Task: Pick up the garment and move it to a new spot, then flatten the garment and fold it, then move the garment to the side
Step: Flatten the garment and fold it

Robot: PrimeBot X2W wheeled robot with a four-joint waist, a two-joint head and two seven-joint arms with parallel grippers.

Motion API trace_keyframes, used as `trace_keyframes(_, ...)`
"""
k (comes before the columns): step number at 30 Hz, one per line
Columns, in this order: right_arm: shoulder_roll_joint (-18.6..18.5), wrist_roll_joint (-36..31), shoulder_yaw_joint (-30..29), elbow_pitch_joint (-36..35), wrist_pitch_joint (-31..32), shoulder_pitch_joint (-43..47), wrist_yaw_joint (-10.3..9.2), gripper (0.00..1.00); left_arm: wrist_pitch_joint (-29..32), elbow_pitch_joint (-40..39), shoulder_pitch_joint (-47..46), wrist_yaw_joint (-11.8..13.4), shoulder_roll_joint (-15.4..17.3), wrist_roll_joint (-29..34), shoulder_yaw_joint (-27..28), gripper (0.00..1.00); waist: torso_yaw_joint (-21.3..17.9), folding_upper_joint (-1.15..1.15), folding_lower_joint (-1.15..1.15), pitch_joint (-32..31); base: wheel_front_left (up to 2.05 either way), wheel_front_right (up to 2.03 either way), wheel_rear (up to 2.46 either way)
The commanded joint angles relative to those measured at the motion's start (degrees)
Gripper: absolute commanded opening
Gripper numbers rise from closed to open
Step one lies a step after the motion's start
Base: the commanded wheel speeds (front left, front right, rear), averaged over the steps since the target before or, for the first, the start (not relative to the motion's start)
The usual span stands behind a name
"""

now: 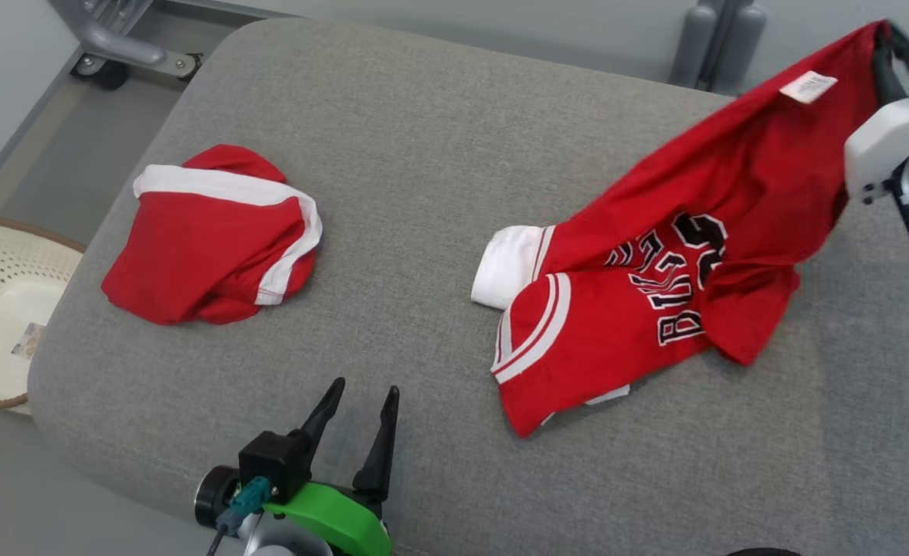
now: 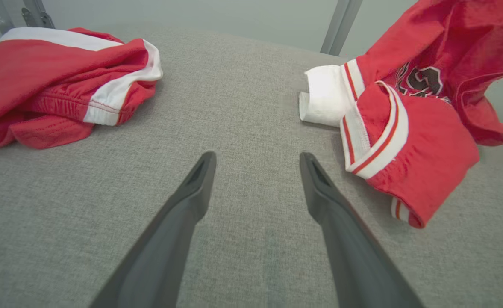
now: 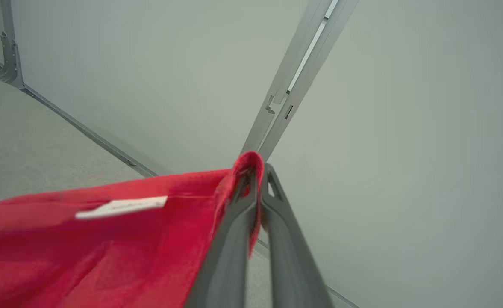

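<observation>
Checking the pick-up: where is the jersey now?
The jersey is at the head view's right, on the grey cushion: one edge held up by the right tool, the rest lying right of the shorts.

Red jersey (image 1: 624, 324) with white-striped trim and black lettering; grey cushion (image 1: 423, 154).

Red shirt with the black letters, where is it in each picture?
Head view: red shirt on the right, one corner lifted to the top right.
Left wrist view: right side, right of the left gripper.
Right wrist view: lower left, pinched in the right gripper.
Shared landmark: the grey cushion, in all three.
</observation>
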Motion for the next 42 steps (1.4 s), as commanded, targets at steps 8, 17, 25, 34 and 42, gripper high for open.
trace_keyframes(8, 3.60, -6.27, -9.40, 2.38, -1.47, 1.39, -0.08, 1.00, 0.00, -0.09, 0.13, -0.18, 0.09, 0.40, 0.27, 1.00, -1.07, 0.00, 0.00, 0.39, 0.00, 0.00, 0.00)
trace_keyframes(17, 9.16, 3.36, -4.37, -10.75, -1.50, 17.84, -0.08, 1.00, 0.00, -0.19, -0.09, -0.18, 0.10, 0.75, 0.26, 1.00, -6.93, 0.00, 0.00, -0.96, 0.00, 0.00, 0.00)
trace_keyframes(25, 12.04, 12.32, 0.26, -20.47, -1.52, 32.94, -0.08, 1.00, 0.00, 0.43, 1.00, -0.19, 0.13, 1.31, 0.00, 1.00, -9.24, 0.00, 0.00, -2.19, 0.00, 0.00, 0.00)
trace_keyframes(34, 12.46, 13.60, 6.41, -20.36, -1.52, 38.04, -0.08, 1.00, 0.00, 1.06, 2.85, -0.18, 0.13, 1.91, 0.33, 1.00, -7.88, 0.00, 0.00, -3.35, 0.00, 0.00, 0.00)
trace_keyframes(42, 13.22, 10.66, 3.18, -16.34, -1.52, 35.30, -0.08, 1.00, 0.00, 1.13, 2.93, -0.18, 0.12, 1.52, 0.39, 1.00, -6.44, 0.00, 0.00, -2.80, 0.00, 0.00, 0.00)
